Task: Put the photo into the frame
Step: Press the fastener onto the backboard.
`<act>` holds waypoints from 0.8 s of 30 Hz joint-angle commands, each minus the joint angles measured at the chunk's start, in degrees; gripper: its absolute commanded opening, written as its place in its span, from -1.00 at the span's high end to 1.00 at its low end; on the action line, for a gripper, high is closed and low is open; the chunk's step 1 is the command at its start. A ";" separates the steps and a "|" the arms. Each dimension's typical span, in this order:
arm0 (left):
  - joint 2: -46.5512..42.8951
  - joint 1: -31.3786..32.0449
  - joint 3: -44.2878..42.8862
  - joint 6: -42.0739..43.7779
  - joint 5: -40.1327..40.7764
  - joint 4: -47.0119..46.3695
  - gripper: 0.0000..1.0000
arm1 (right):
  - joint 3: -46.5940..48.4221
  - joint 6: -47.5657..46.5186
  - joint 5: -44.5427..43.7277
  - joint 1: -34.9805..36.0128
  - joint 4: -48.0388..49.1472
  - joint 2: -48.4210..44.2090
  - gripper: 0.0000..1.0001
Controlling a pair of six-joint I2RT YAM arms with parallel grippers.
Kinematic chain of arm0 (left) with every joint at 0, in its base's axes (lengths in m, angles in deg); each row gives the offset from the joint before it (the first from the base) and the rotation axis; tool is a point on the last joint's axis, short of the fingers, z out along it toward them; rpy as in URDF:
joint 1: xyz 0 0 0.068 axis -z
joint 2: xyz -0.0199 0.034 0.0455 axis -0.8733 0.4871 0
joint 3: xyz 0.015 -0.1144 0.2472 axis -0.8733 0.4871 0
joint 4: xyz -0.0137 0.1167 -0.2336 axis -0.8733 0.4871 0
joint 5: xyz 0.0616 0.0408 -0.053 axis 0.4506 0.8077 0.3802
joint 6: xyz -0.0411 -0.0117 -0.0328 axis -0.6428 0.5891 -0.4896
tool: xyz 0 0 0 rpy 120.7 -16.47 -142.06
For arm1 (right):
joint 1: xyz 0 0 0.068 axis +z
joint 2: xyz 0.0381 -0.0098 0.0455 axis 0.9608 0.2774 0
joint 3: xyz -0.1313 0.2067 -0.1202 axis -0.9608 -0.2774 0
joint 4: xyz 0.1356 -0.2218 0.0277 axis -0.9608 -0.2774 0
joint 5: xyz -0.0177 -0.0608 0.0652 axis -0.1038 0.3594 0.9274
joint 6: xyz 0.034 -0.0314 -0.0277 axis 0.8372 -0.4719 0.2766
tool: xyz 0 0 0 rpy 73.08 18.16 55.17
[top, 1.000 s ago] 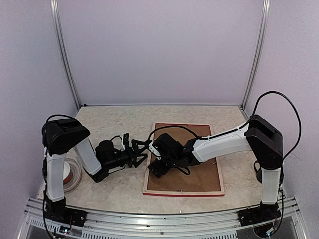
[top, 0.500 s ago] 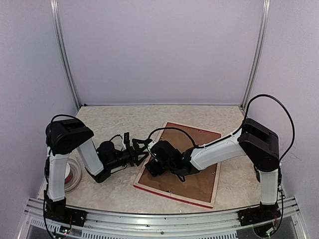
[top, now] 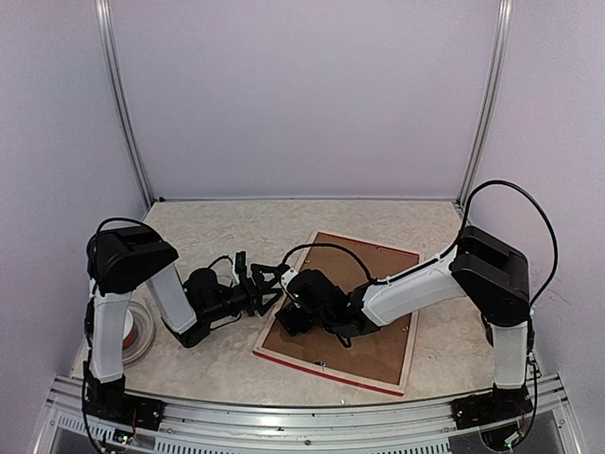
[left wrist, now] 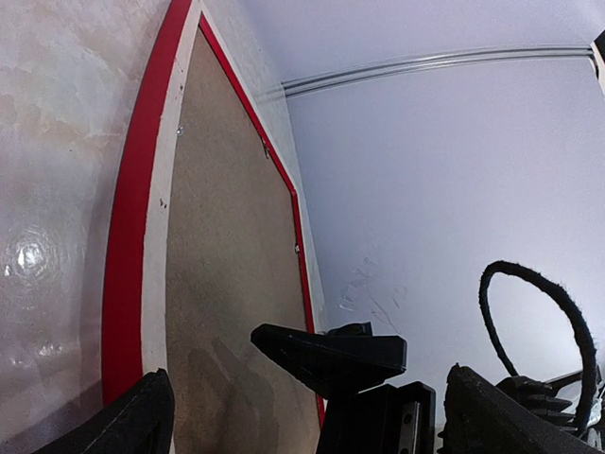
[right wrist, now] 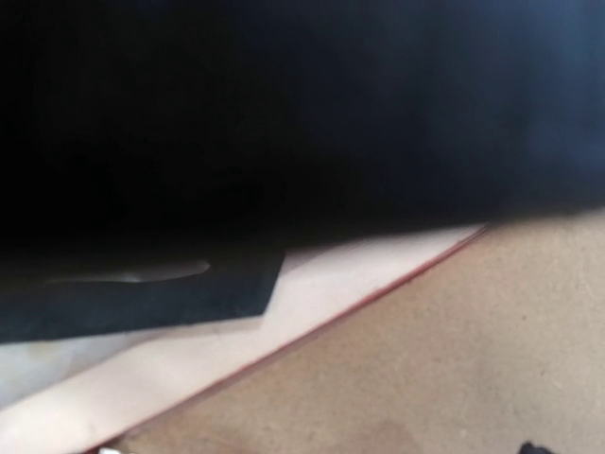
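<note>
The frame (top: pixel 321 371) is laid face down, backing board (top: pixel 378 345) fitted; the photo is unseen, insertion unconfirmed; left claw (top: pixel 274 289) and right claw (top: pixel 286 317) are spread, empty.

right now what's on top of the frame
A brown backing board lies in the upturned rear of the frame; the right arm reaches over its left part. Whatever is under the board is hidden.
</note>
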 commanded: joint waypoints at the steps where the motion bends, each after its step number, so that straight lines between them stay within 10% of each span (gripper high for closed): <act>1: 0.51 2.65 0.00 -1.97 -5.73 -1.33 -0.98 | -2.13 -5.39 -0.45 -0.05 -11.17 4.69 -0.98; 24: 0.82 2.90 -0.34 -2.40 -5.74 -1.46 -0.98 | 0.49 -7.60 -0.68 -0.05 -18.04 5.14 -0.98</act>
